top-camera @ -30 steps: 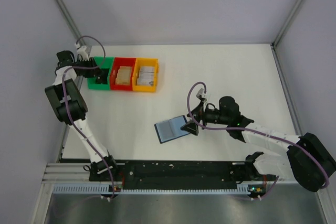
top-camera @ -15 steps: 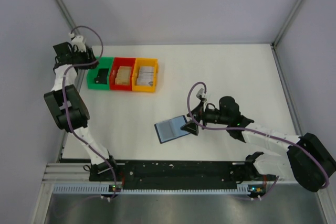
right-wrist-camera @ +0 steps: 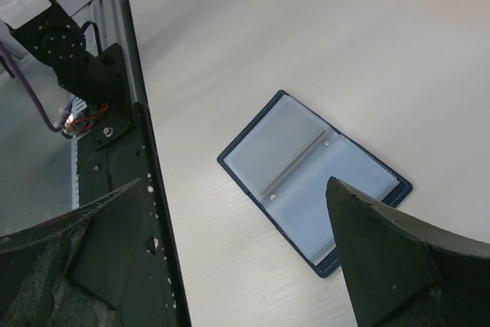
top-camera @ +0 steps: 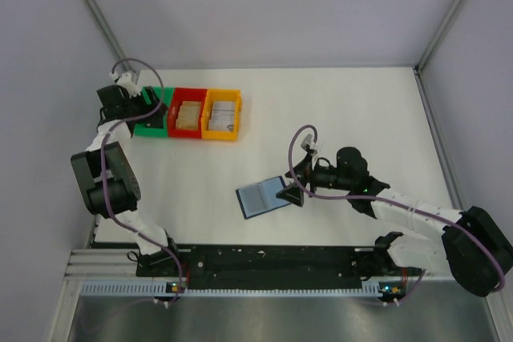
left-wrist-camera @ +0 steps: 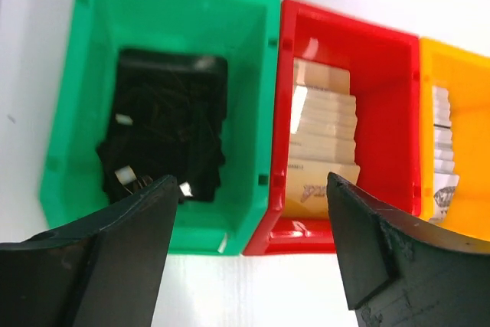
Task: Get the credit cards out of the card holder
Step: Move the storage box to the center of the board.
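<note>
White table point(right-wrist-camera: 306, 36), card holder point(right-wrist-camera: 314, 181) open flat, under wide-spread right claw point(right-wrist-camera: 236, 183)

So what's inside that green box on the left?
The green bin holds a black heap with a few small white flecks; what the pieces are is too dark to tell. The heap covers much of the bin's floor, so whatever lies beneath is hidden.

Glossy plastic green bin point(left-wrist-camera: 73, 112), matt card holder point(right-wrist-camera: 306, 178), smooth table point(right-wrist-camera: 306, 36).

You're working in a lab robot cell: plain grey walls point(top-camera: 264, 6), aluminium frame posts point(top-camera: 90, 4), white table point(top-camera: 345, 102), mounting rail point(top-camera: 104, 259).
</note>
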Motion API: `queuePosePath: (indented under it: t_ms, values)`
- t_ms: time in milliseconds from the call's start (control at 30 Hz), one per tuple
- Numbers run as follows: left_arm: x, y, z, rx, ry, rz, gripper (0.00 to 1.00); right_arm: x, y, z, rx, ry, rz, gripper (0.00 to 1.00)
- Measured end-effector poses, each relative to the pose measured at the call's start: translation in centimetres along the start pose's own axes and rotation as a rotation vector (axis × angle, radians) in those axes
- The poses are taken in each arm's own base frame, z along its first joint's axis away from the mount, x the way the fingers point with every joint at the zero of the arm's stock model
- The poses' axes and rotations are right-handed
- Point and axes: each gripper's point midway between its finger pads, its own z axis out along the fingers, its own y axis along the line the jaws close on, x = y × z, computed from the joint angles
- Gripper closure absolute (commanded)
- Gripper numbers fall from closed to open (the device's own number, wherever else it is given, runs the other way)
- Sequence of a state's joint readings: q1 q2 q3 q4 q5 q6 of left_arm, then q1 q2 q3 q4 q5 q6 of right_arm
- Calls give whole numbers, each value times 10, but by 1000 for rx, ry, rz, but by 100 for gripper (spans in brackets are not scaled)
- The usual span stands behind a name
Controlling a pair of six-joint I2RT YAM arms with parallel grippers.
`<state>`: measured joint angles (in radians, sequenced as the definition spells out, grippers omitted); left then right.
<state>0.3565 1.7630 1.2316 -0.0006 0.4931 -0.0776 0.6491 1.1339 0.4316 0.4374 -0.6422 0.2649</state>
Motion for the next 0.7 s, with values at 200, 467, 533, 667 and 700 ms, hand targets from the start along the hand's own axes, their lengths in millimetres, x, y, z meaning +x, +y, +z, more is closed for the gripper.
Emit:
queuePosePath:
  t_ms: [200,467,533,667,700]
  values:
    - [39,-3,12,-10,76,-98,11,-1,1,0,-3,-2,-2,2]
    - [55,-23,33,30,102,-133,7,-1,1,0,-2,-3,-3,2]
    - [57,-33,37,48,109,-135,7,-1,1,0,-2,-3,-3,2]
    - [62,-46,42,58,89,-137,7,-1,1,0,-2,-3,-3,1]
    - [65,-50,42,61,88,-140,7,-1,1,0,-2,-3,-2,2]
